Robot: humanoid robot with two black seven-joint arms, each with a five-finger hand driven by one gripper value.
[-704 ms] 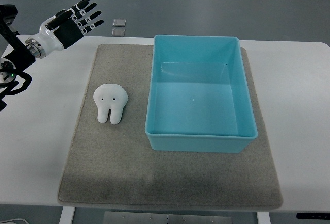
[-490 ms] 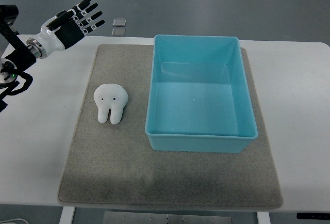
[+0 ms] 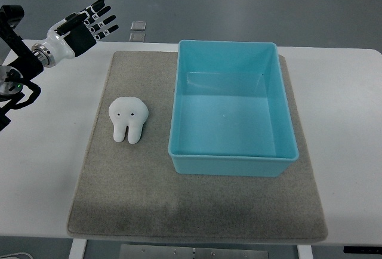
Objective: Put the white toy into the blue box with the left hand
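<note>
Toy (image 3: 128, 119) first: a white tooth-shaped plush, lying flat on the grey mat (image 3: 143, 205), just left of the box (image 3: 231, 159) but not touching it, its two roots pointing toward the robot's side. The blue box stands empty on the same mat, its open top clear.

Up at the far left corner the left hand (image 3: 83, 27) hovers above the table's edge, well apart from the toy, fingers (image 3: 101, 20) stretched out and spread, holding nothing. No right arm shows.

So the reach is the step in hand, as I judge it. To do it well, the hand should come down over the toy's wide crown rather than the narrow roots, keep the fingers wide until they straddle the body, then close across its width. The plush looks soft, so a firm squeeze should be safe. Lifting high enough to clear the box's near wall matters, since the toy sits close beside it.
</note>
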